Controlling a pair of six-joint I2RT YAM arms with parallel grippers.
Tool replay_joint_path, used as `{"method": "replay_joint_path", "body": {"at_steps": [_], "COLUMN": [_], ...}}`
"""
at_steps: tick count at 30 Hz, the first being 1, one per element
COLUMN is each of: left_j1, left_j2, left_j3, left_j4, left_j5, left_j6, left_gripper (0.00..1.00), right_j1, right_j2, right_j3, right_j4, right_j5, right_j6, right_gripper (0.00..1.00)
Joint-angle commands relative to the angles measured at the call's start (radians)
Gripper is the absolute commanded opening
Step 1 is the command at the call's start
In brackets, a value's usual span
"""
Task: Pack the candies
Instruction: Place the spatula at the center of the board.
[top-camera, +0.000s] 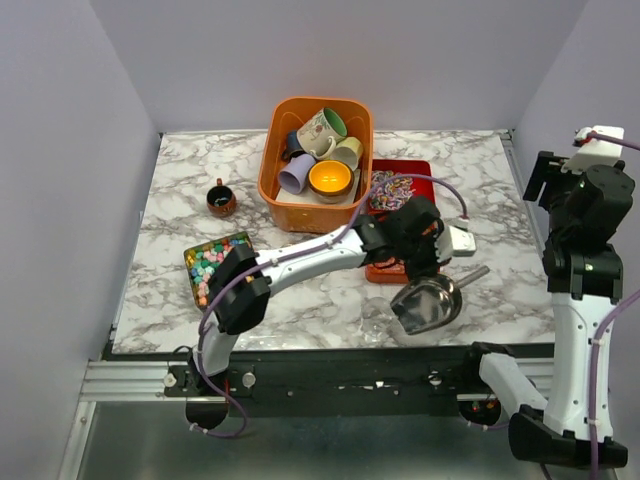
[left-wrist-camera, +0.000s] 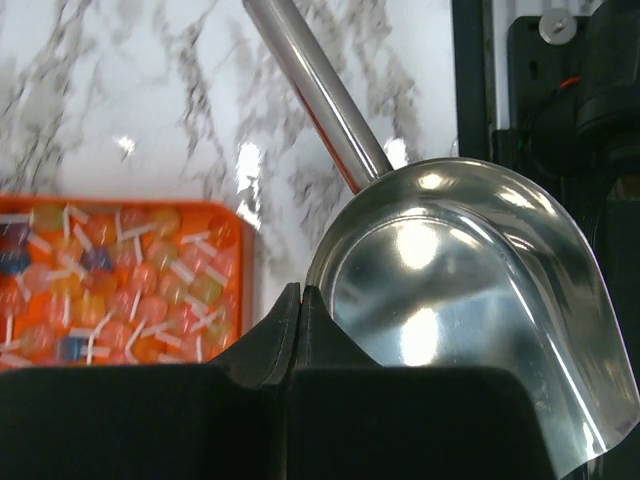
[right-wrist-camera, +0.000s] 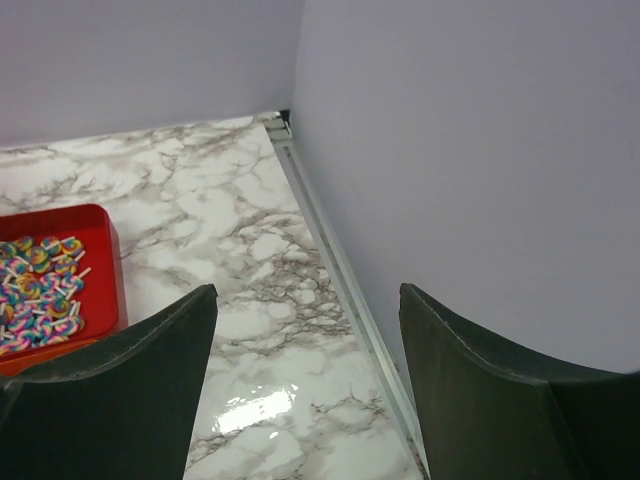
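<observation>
left gripper (left-wrist-camera: 297, 300) pressed together; candies (left-wrist-camera: 110, 285) lie near its left, untouched.

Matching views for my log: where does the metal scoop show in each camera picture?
Top external: the metal scoop is held up in the left gripper, right of centre.
Left wrist: it fills the right half, handle running up-left.
Right wrist: not in it.
Shared landmark: the marble tabletop, in all three views.

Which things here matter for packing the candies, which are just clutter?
Job: multicolour candies, swirled candies in red tray, metal scoop, left pincer.
Lying about: orange bin, mugs inside it, small brown mug.
</observation>
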Motion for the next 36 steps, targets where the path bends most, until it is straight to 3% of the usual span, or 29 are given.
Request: {"method": "replay_joint_path", "body": {"at_steps": [1,5,14,22,30,33,34,36], "left_j1": [-0.084,-0.121,-0.149,-0.150,-0.145,-0.138,-0.133,-0.115], "left_j2": [0.133,0.281,0.496,0.625,0.651,0.631,0.602,0.553], "left_j3": [0.182,0.359,0.519,0.611,0.611,0.611,0.608,0.564], "left_j4": [0.078,0.064,0.210,0.222,0.253,0.230,0.221,0.209], "left_j5": [0.034,0.033,-0.102,-0.130,-0.182,-0.182,-0.181,-0.182], "left_j6": [0.020,0.012,-0.029,-0.008,-0.023,-0.029,-0.028,-0.031], "left_gripper": [0.00,0.00,0.00,0.00,0.00,0.28,0.45,0.54], "right_j1": [-0.008,-0.010,-0.013,-0.011,-0.011,-0.011,-0.011,-0.011], "right_j2": [-0.045,-0.059,-0.037,-0.066,-0.040,-0.028,-0.025,-0.019], "right_j3": [0.009,0.012,0.060,0.012,0.017,0.023,0.026,0.037], "right_j4": [-0.024,-0.046,-0.120,-0.112,-0.107,-0.106,-0.107,-0.107], "right_j5": [0.021,0.011,-0.063,-0.129,-0.178,-0.187,-0.187,-0.198], "right_j6": [0.020,0.023,0.052,0.026,0.024,0.032,0.035,0.043], "right_gripper": [0.80,0.80,0.80,0.80,0.80,0.80,0.80,0.80]}}
